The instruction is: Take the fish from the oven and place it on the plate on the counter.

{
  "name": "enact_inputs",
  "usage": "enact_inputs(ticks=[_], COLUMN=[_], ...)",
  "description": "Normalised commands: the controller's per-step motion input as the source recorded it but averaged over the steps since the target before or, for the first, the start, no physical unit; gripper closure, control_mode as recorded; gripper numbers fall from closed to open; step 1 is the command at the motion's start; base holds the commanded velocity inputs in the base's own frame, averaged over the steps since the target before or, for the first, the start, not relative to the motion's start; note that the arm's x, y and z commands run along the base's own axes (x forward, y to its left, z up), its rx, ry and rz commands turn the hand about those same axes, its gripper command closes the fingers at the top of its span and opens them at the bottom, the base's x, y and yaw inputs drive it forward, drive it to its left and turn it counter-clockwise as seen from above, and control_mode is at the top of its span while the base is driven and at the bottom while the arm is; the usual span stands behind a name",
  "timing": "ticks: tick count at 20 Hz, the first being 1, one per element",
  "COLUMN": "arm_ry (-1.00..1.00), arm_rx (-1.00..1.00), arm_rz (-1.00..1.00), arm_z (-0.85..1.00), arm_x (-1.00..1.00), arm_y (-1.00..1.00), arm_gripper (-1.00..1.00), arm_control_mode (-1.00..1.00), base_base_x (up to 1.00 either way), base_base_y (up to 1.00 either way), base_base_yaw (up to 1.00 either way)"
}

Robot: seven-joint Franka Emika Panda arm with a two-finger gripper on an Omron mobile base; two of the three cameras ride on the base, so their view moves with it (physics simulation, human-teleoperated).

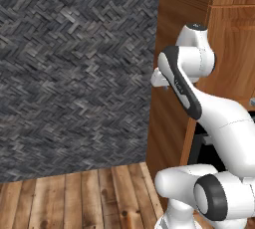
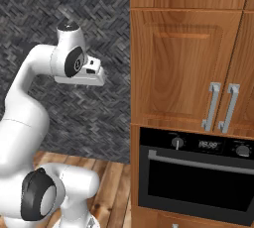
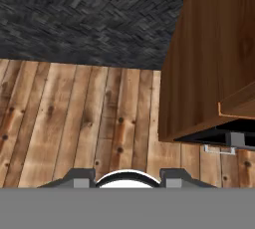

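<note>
So the kitchen here is looking pretty bare: a dark grey herringbone wall (image 1: pixel 74 73) is running across the back, and a wooden plank floor (image 3: pixel 74 118) is stretching out underneath. A tall wooden cabinet column (image 2: pixel 188 63) is standing against that wall, with silver bar handles (image 2: pixel 213 105) showing on its doors in the right base view. The oven (image 2: pixel 196 175) is sitting built into that column just below those doors, black, door shut by the look of it, with a silver handle bar across the top of the door, round knobs and a small lit display on its top panel. The fish must be somewhere, but I'm not seeing it; the oven window is just showing black. The white arm (image 2: pixel 30 118) is rising up from the base and folding over at shoulder height, well to the left of the cabinet and not touching it. The tool (image 3: pixel 127 178) is pointing down at the floor, with the two dark fingertips (image 3: pixel 79 177) peeking up at the bottom of the hand view, standing apart with a gap between them and nothing in that gap, so I'm calling it partly open and holding nothing. In that same hand view the cabinet's side panel is looming at the right, with a dark edge of the oven (image 3: pixel 219 136) showing below it.
</note>
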Motion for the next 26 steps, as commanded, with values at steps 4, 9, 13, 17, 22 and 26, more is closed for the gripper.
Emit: enact_inputs(ticks=[4, 9, 13, 17, 22, 26], arm_ry=[0.01, -0.20, -0.05, 0.00, -0.11, -0.18], arm_rx=[0.00, 0.03, 0.09, 0.08, 0.05, 0.11], arm_rz=[0.00, -0.15, -0.48, -0.66, -0.41, -0.47], arm_z=[-0.04, -0.02, -0.25, -0.38, -0.36, -0.33], arm_x=[-0.06, -0.39, -0.33, 0.00, 0.05, 0.12], arm_y=[-0.24, -0.85, -0.44, -0.18, 0.02, -0.50], arm_gripper=[-1.00, -1.00, -1.00, -1.00, -1.00, -1.00], arm_control_mode=[-1.00, -1.00, -1.00, -1.00, -1.00, -1.00], base_base_x=[0.00, 0.00, 0.00, 0.00, 0.00, 0.00], base_base_y=[0.00, 0.00, 0.00, 0.00, 0.00, 0.00], base_base_yaw=[0.00, 0.00, 0.00, 0.00, 0.00, 0.00])
